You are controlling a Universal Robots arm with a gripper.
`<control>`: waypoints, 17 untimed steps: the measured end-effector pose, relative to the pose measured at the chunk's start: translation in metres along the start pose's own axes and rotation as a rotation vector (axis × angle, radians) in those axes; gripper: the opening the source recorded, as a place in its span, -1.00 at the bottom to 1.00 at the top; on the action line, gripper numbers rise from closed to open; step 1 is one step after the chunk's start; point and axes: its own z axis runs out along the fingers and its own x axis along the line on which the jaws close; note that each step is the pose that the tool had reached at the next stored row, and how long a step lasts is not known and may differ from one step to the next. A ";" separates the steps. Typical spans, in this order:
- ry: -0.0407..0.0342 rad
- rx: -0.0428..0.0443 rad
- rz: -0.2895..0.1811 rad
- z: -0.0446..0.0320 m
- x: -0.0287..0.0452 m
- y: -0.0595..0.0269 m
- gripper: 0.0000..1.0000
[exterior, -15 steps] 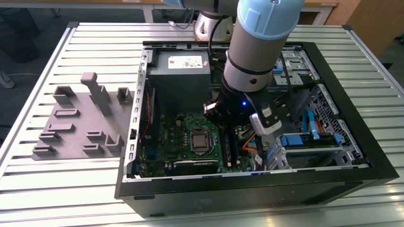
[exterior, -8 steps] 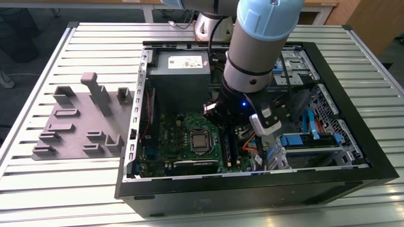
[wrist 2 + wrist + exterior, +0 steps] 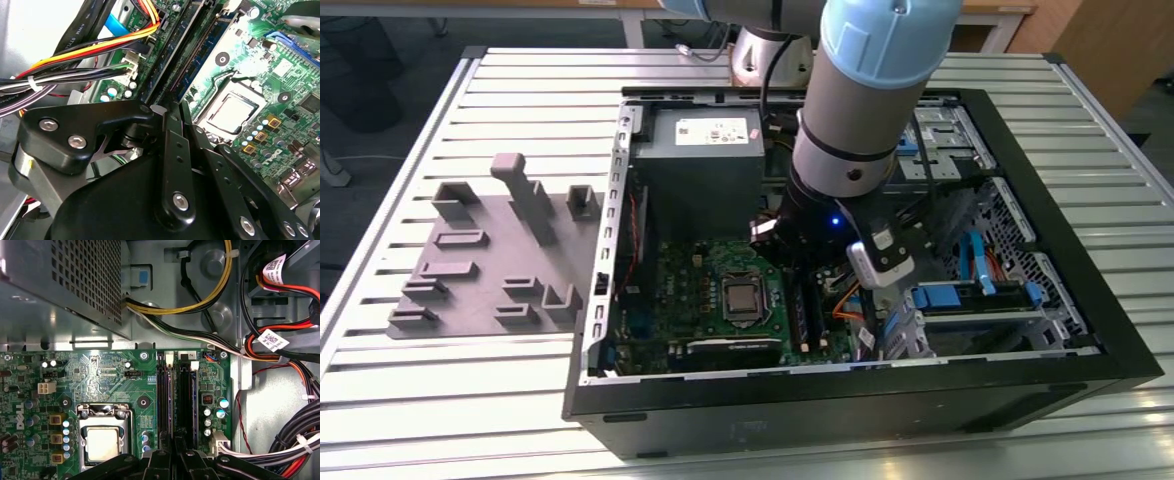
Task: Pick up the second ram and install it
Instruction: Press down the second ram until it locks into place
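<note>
Hovering low over the long black memory slots (image 3: pixel 175 395), the black metal hand (image 3: pixel 175 442), fingers together, needed square, even downward pressure.

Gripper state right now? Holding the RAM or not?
Hand: shut. It sits low over the motherboard's memory slots inside the PC case, where a ram stands seated in a slot.
</note>
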 end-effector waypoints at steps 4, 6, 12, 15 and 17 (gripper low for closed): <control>0.0000 -0.0001 0.000 0.0002 0.0000 0.0000 -0.73; -0.0001 -0.0001 0.000 0.0003 0.0000 0.0000 -0.73; 0.0000 0.0000 0.000 0.0006 0.0000 0.0000 -0.58; 0.0000 -0.0001 0.000 -0.0006 0.0000 0.0000 -0.58; 0.0000 -0.0001 0.000 -0.0054 0.0002 0.0000 -0.58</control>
